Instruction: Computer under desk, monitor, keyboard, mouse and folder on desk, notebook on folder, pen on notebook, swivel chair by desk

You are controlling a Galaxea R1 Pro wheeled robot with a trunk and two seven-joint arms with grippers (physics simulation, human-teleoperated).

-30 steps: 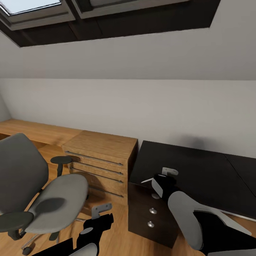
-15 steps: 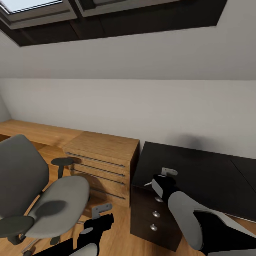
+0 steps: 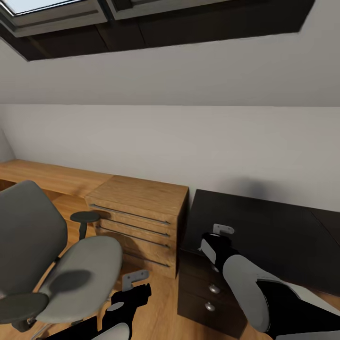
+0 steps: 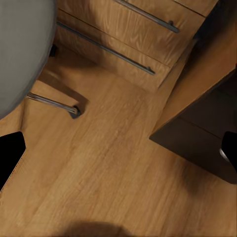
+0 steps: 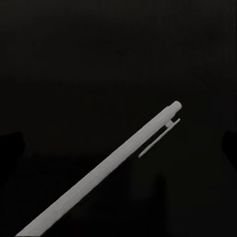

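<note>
– Chair position?
– Left of head view, chair (image 3: 71, 269) on floor (image 4: 113, 168), seat toward wooden chest (image 3: 141, 203). Seat bare. Apart from table (image 3: 264, 226), chest standing between.
– Table?
– Black, glossy, at right against grey wall (image 3: 189, 141). Drawer unit (image 3: 208, 288) with silver knobs (image 3: 215, 289) under its left end, just beside chest. Visible part of top bare.
– Left tool?
– Low at bottom of head view, left tool (image 3: 134, 283) over floor between chair and drawer unit. In left wrist view, fingers (image 4: 10, 158) at opposite edges, spread wide, nothing between. Below them plank floor, a chrome chair leg (image 4: 54, 103), chest drawers, corner of black unit.
– Right tool?
– Right tool (image 3: 222, 231) above near left corner of table, over drawer unit.
– Holding?
– Cannot tell. Dark fingers barely readable against black top in right wrist view.
– Pen?
– In right wrist view, pen (image 5: 103, 173), pale, slim, clip end toward centre, running diagonally across black table surface, other end cut off by picture edge. Lying or gripped, cannot tell.
– Anything else?
– Dark-framed skylights (image 3: 56, 9) in sloped ceiling overhead.
</note>
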